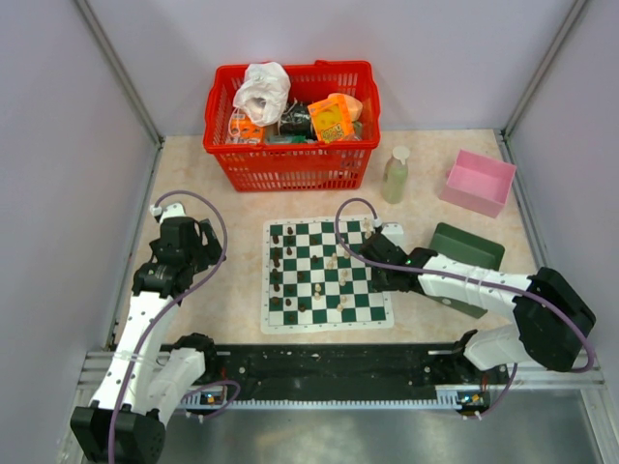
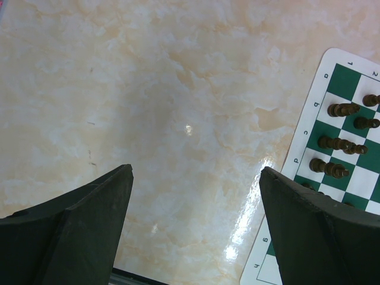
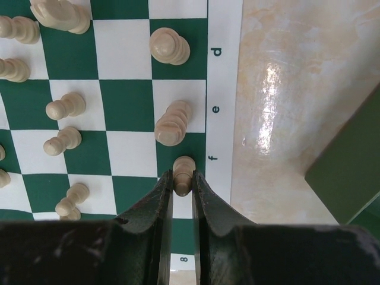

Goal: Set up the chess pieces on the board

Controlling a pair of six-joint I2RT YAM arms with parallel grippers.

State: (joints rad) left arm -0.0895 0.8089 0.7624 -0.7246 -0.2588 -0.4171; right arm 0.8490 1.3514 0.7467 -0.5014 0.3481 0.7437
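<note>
Right-wrist view: the right gripper [image 3: 181, 178] has its jaws clenched on one cream chess piece [image 3: 184, 165] at the edge of the board [image 3: 222, 89], on the outermost row of squares beside the border letter f. The piece's long axis runs in line with the jaws. One rounded end shows past the fingertips and points along the edge row toward the neighbouring piece. Whether its base rests on the square cannot be told.

Likely hazards: a taller cream neighbour [image 3: 172, 124] stands just beside the held piece, so a sideways drift or a wide release could topple it. A narrow grip on so small a figurine may let it pivot and fall when freed.

The other cream pieces crowd this side, and the dark pieces [image 1: 278, 261] stand along the far side. The left gripper [image 2: 196, 172] hangs with jaws released over bare tabletop [image 2: 178, 89], clear of the board.
</note>
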